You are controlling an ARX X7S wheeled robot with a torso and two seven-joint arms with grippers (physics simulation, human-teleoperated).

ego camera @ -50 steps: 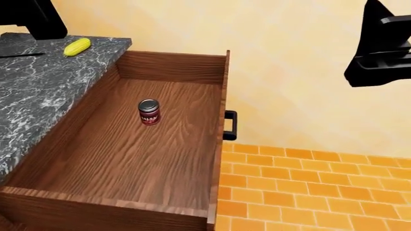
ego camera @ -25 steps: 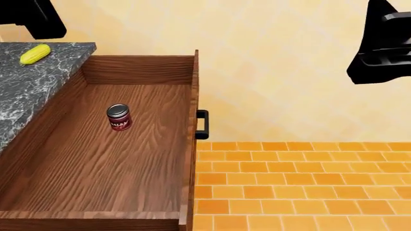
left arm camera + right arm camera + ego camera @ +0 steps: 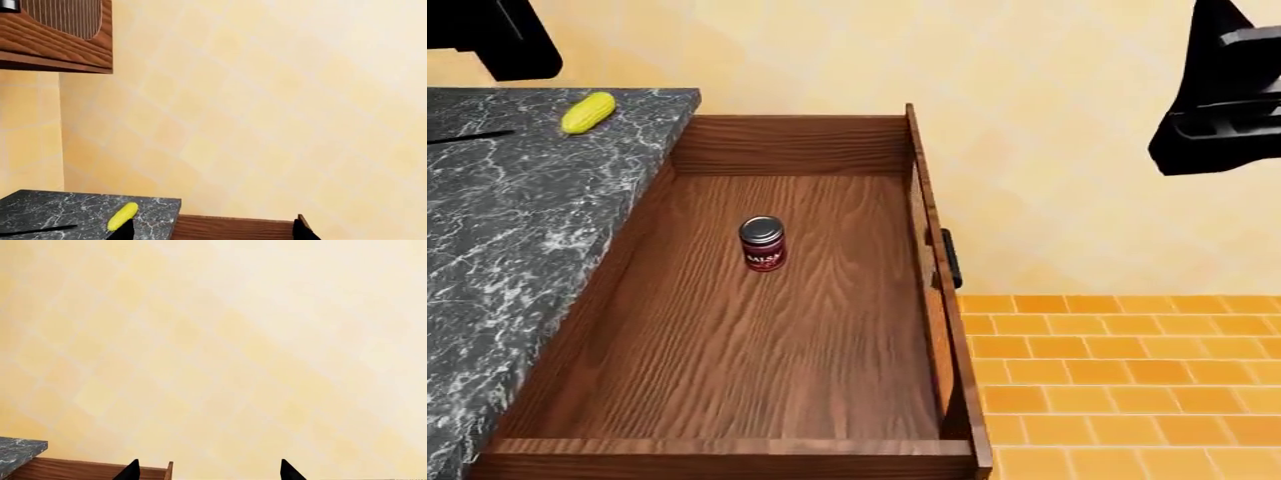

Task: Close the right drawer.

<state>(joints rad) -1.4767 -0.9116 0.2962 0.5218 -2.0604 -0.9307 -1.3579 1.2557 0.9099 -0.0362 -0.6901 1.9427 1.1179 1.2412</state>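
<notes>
Reddish-brown drawer: the long, deep right drawer of grained wood (image 3: 827,360) stands pulled fully out from the right edge of the grey marble table (image 3: 521,230).
Handle: short black bar handle (image 3: 950,258) on the drawer's front panel, untouched.
Contents: one upright red can with a silver lid (image 3: 762,243), apart from all drawer walls.
Table: yellow corn cob (image 3: 587,112) near the far right corner.
Left gripper (image 3: 212,233): fingers spread apart, empty, raised above the table.
Right gripper (image 3: 208,472): fingers spread apart, empty, well apart from the handle.
</notes>
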